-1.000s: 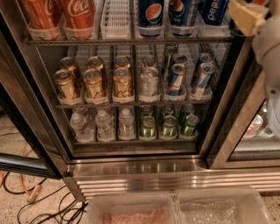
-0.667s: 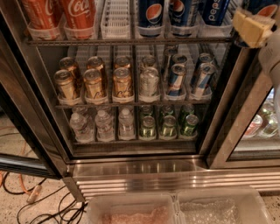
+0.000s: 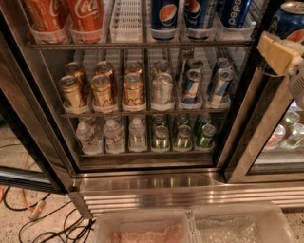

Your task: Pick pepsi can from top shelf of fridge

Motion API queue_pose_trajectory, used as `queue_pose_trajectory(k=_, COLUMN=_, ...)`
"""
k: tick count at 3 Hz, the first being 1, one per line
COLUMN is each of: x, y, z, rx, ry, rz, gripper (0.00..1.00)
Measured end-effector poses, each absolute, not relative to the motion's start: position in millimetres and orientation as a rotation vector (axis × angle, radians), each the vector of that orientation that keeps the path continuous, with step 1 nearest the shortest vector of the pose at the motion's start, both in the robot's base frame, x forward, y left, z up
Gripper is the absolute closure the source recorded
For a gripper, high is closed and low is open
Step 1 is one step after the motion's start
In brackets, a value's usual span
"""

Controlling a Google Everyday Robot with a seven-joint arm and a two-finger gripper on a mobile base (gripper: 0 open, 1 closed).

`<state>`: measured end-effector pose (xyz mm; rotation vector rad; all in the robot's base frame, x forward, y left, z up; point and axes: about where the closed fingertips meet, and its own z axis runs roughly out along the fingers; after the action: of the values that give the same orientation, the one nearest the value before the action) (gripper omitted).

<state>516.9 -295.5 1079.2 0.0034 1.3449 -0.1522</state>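
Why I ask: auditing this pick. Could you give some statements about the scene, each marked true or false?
The gripper holds a pepsi can at upper right, off the top shelf. True.
Red cans stand at the top shelf's left. True.
Every can here is red. False: gold cans line the middle shelf.
No bottles are stocked. False: bottles and green cans sit on the bottom shelf.

"Coca" script on red cans (image 3: 88,16); "pepsi" lettering on blue can (image 3: 235,12)
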Motion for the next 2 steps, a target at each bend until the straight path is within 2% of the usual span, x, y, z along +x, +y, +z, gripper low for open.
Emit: queue_pose_trajectory(k=2, x=500.7, y=-299.9, z=1059.8, rx=-0.002, ry=1.415, rz=-0.141, gripper=1.00)
